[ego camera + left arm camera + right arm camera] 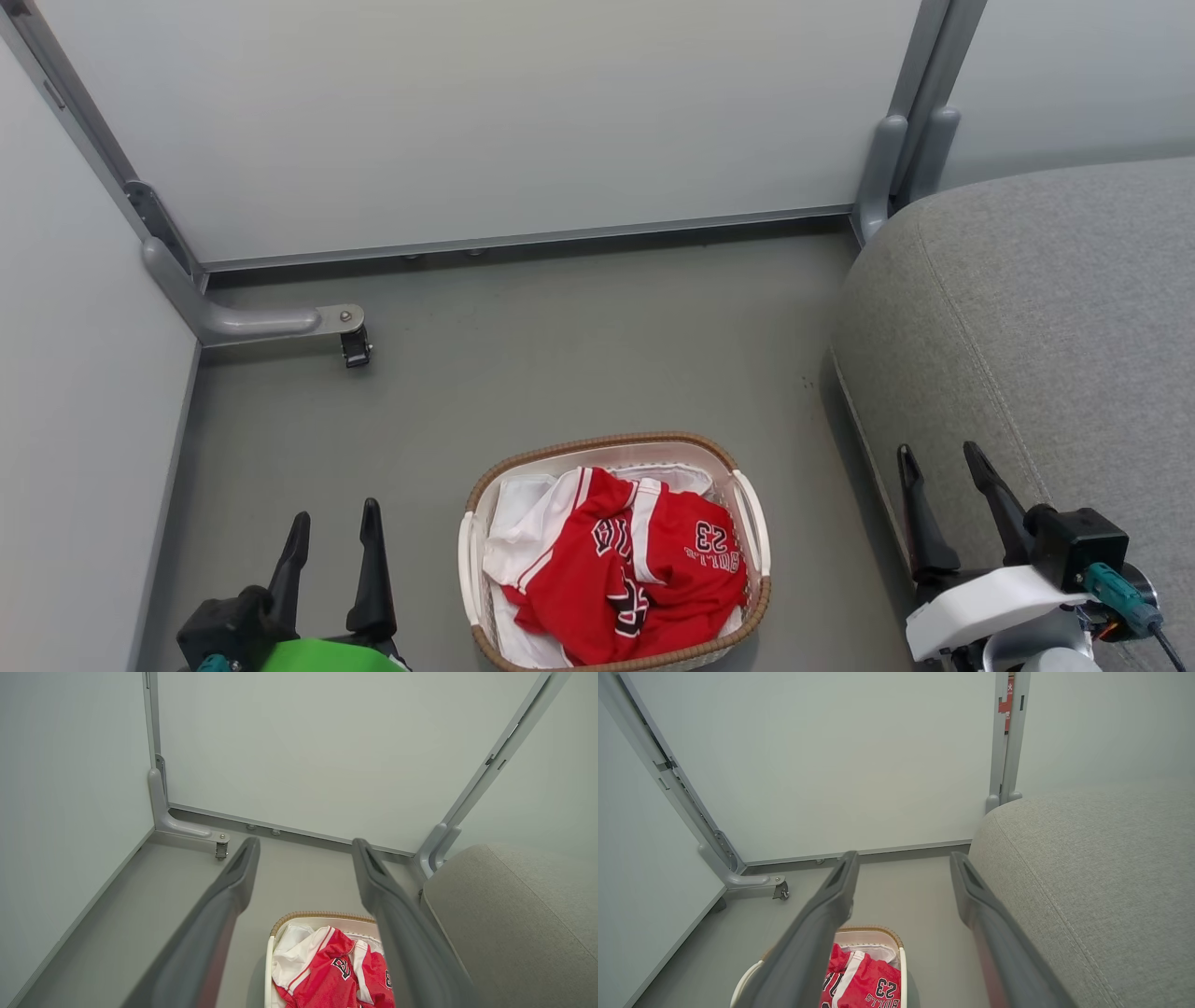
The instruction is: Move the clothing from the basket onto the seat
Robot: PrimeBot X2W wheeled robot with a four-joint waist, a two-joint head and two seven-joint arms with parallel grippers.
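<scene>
Clothing (644,569) is lying bunched inside basket (597,444) on floor (560,355) at 6 o'clock in head view. Seat (1055,317) is sitting at 3 o'clock, near basket. Left gripper (336,510) is hovering at 7 o'clock, fingers apart, holding nothing; right gripper (937,448) at 5 o'clock, same.

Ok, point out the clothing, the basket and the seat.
clothing (644,569): head view, on the red fabric near the middle of the pile.
basket (607,439): head view, on the far side of the brown woven rim.
seat (1055,327): head view, on the grey cushion's top surface.
</scene>
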